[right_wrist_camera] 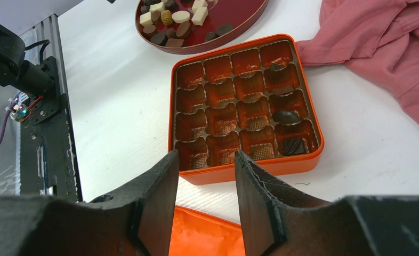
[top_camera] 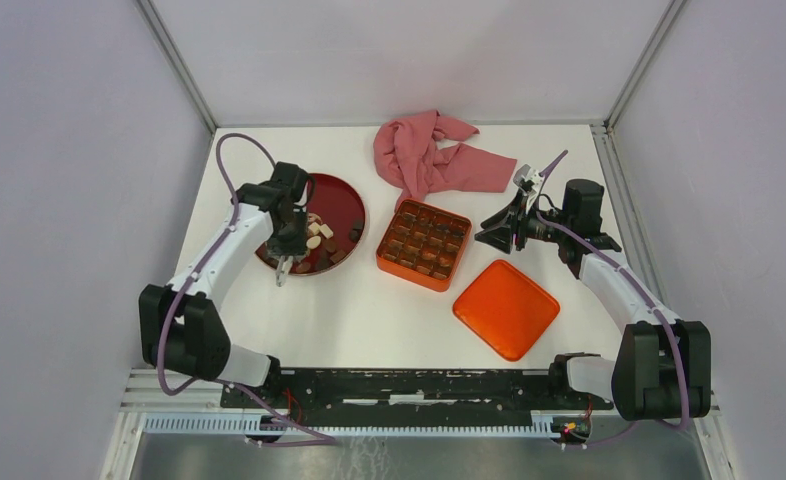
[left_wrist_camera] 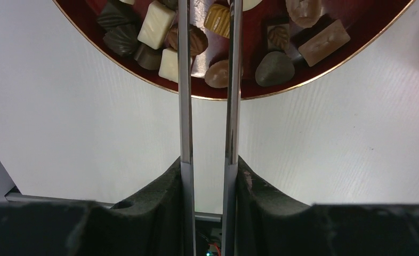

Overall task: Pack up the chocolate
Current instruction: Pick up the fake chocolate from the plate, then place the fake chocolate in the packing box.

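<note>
Top view: the left claw (top_camera: pixel 285 264) hangs over the near rim of the red plate (top_camera: pixel 346 198), where most of the chocolate (top_camera: pixel 319 236) lies. The right claw (top_camera: pixel 489 237) stands beside the orange tin (top_camera: pixel 407 271) on the desk (top_camera: pixel 369 320).

Left wrist: the blades are narrowly apart and the tips are out of frame. Whether they pinch a piece cannot be told.

Right wrist: the claw is apart and empty. Three dark pieces sit in the tin cells nearest the pink cloth (right_wrist_camera: pixel 388 42).

Plate (left_wrist_camera: pixel 372 26) cropped at top, left jaws' tips unseen
</note>
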Robot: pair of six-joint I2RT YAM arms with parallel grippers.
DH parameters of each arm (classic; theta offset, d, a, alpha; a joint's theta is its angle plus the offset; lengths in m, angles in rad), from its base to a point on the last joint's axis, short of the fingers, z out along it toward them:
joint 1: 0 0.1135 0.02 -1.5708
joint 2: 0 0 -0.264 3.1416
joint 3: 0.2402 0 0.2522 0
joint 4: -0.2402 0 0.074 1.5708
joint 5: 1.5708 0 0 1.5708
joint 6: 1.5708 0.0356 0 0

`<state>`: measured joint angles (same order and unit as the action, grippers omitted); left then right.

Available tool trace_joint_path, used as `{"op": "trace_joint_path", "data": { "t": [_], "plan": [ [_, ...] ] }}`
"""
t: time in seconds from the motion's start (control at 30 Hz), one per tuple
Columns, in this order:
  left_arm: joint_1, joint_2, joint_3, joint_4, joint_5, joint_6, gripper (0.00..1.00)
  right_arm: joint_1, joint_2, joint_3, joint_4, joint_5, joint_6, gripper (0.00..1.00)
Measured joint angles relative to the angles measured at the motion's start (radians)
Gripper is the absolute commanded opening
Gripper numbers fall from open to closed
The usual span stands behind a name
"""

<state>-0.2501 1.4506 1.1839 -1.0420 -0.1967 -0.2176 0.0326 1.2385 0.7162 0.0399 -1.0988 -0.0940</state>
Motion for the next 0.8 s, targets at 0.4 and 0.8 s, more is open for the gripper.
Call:
{"op": "trace_joint_path", "data": {
  "t": [0.4,0.8],
  "plan": [
    [0.0,-0.179,-0.011,0.066,0.207,-0.002,0.02,0.0,0.0,0.0,0.0,0.0,0.0,0.49],
    [-0.127,-0.383,-0.273,0.443,0.601,-0.195,0.02,0.0,0.0,0.0,0.0,0.001,-0.001,0.49]
  ]
}}
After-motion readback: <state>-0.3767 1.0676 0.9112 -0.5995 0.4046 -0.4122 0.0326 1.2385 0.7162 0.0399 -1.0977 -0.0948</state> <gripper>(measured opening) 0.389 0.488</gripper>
